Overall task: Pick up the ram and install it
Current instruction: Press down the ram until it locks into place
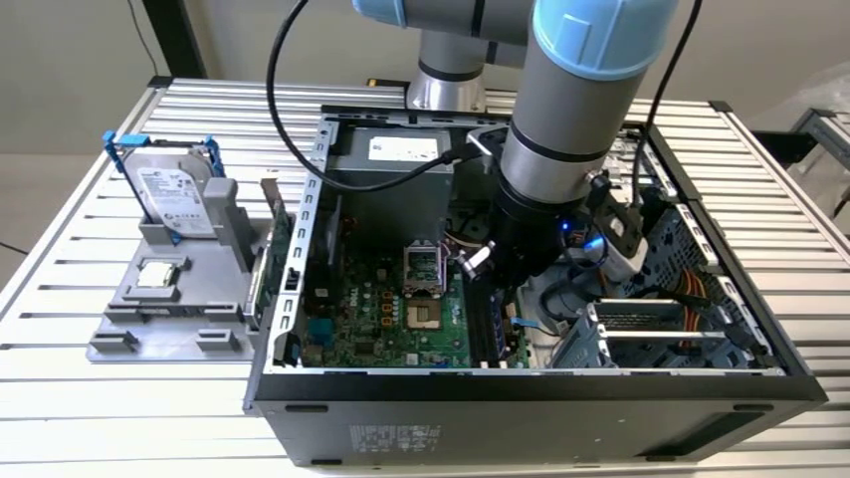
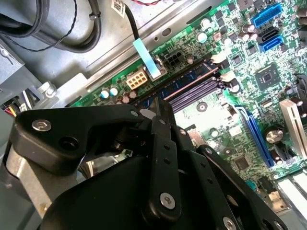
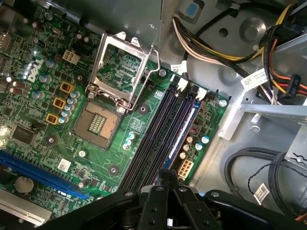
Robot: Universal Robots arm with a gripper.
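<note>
Ram [image 3: 184, 132] — thin blue stick — seated in motherboard [image 3: 139, 120] slot under pincer [image 3: 165, 191].

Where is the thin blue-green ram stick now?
In the first wrist view, the ram stick stands among the black memory slots, just beyond the gripper.

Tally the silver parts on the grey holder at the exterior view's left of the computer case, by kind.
hard drive: 1
processor chip: 1
Total: 2
</note>
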